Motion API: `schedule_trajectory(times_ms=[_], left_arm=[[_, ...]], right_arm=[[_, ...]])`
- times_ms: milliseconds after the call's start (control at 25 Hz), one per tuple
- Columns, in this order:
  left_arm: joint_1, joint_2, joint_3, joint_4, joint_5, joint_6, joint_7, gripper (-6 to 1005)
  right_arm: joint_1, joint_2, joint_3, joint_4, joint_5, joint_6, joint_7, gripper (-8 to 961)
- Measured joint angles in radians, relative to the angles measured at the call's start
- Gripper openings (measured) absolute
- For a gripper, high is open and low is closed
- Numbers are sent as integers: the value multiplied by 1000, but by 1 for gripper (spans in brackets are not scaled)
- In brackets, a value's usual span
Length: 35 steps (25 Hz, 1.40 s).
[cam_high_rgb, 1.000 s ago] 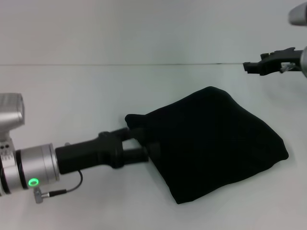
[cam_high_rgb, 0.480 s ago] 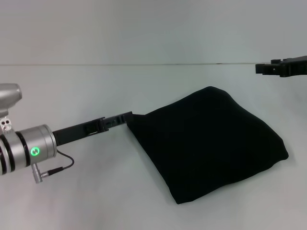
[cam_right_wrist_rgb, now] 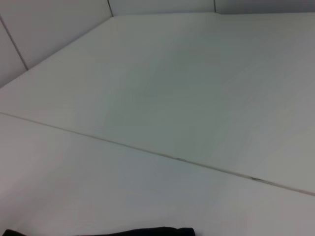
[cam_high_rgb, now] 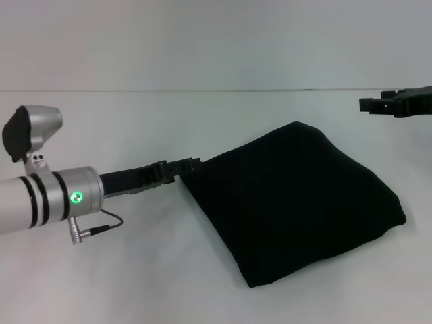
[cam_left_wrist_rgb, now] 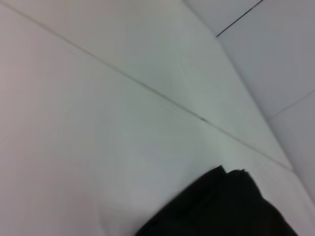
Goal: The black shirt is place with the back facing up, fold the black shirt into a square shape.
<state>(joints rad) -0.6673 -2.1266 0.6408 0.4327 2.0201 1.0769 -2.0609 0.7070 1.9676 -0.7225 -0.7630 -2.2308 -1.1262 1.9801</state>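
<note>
We see the black shirt [cam_high_rgb: 297, 206] folded into a plump, skewed square, lying flat on the worktop [cam_high_rgb: 135, 283].

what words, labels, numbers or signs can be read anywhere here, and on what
None: no words, numbers or brand marks can be read in any view.
The black shirt is plain, with no print.
The left arm's wrist shows only a green light, a lit dot, not text.
The left gripper, at the shirt's left corner, and the right gripper, raised at far right, bear no legible label.
</note>
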Motion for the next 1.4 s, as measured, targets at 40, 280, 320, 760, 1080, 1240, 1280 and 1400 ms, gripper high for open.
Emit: schedule_trajectory(times_ms=[40,280,320,760,1080,1240,1280,1400], left_arm=[[-2,-1,7,-1,0,-11,-3,887],[-19,-3,51,-18,0,-67,-23,887],[-23,-3,54,-19,0,-69,-24,887],[-48,-2,97,-25,2,-123,-29,888],[-70,-2,119,-36,2,-134,-29,888],[-77,-1,127,-39,2,-136,-30,888],[-79,0,130,-39,2,-137,-30,888],[-83,1,131,-39,2,-152,-30,888]], right_arm=[[0,0,0,0,0,0,-1,613],[5,1,0,-1,1,2,-10,613],[6,1,1,-1,1,2,-10,613],[13,0,0,-1,0,13,-11,612],[15,0,0,-1,0,17,-11,612],[15,0,0,-1,0,19,-12,612],[15,0,0,-1,0,19,-12,612],[15,0,0,-1,0,20,-12,612]])
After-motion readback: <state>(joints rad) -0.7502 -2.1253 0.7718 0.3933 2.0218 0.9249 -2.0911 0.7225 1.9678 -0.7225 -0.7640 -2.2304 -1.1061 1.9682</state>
